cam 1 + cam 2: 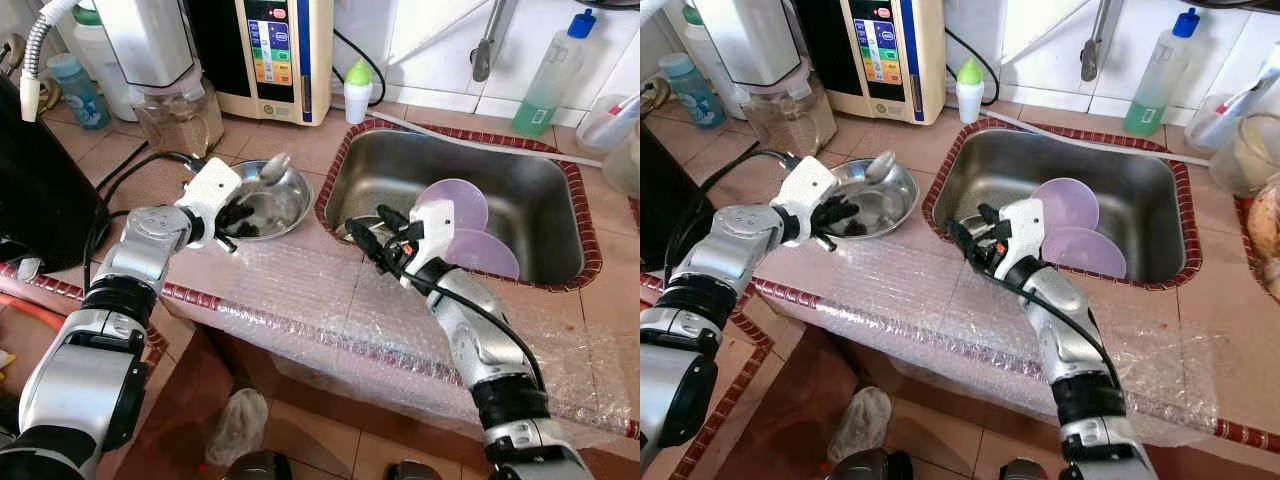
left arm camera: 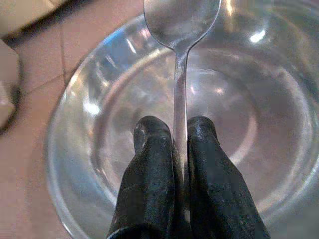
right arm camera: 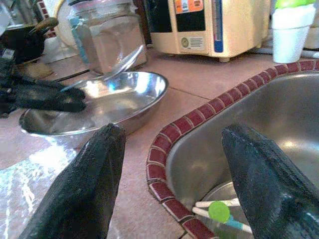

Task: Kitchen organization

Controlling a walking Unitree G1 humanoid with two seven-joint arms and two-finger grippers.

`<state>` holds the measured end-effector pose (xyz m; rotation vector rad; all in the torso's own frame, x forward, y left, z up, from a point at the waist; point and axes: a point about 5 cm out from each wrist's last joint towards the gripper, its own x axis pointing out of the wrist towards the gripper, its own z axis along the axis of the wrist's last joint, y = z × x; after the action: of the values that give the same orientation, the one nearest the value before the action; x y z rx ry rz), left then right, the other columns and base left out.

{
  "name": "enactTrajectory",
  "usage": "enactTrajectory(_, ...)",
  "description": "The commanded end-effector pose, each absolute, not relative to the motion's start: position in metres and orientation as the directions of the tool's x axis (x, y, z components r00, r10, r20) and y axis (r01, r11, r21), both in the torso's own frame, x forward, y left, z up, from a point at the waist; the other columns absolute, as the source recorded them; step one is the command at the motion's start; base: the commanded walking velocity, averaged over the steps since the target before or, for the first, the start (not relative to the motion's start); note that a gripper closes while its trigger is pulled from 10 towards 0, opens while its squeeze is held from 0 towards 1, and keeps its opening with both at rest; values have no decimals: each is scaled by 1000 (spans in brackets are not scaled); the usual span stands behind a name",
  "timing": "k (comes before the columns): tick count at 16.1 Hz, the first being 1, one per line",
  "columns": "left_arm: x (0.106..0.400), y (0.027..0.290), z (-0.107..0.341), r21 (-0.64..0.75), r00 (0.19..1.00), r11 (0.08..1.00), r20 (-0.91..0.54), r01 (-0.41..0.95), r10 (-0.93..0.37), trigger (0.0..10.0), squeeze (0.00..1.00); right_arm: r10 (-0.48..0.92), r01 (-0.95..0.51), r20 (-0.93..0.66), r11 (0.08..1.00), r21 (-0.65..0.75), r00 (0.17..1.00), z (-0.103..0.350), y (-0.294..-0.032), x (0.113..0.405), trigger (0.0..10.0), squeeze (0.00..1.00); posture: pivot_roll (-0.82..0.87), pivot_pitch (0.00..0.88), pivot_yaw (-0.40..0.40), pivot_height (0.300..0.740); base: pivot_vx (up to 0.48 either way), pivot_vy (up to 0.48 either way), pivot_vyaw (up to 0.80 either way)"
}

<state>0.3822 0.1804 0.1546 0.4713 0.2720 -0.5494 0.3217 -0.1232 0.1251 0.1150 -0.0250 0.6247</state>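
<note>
The left gripper has its jaws clenched on the handle of a metal spoon, held over the steel bowl on the tiled counter, left of the sink. The right gripper hovers at the sink's near-left rim, jaws released, near two purple plates.

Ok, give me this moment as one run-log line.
left pincer: shut on spoon, over steel bowl | right pincer: open, at sink rim | purple plates: in sink
</note>
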Motion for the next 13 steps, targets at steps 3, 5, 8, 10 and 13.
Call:
enactTrajectory(3,387,167,186,509,874,722,-147,468,-463,0,0,590,-599,108,778,189,800,135,-110,318,10000,0,-115,6,60,740,0,0,0)
enactTrajectory(5,383,153,186,555,857,687,-96,468,-506,0,0,632,-645,142,723,247,762,142,-99,315,10000,0,-114,0,60,740,0,0,0)
enactTrajectory(8,374,119,179,571,803,648,-35,504,-594,0,0,593,-628,214,697,345,776,160,-96,321,10000,0,-112,0,54,740,0,0,0)
enactTrajectory(10,369,103,173,556,784,646,-18,524,-620,0,0,522,-572,238,719,394,819,166,-102,329,10000,0,-111,0,51,740,0,0,0)
enactTrajectory(13,362,90,167,544,760,640,8,542,-650,0,0,482,-538,242,714,448,842,170,-105,332,10000,0,-112,0,52,740,0,0,0)
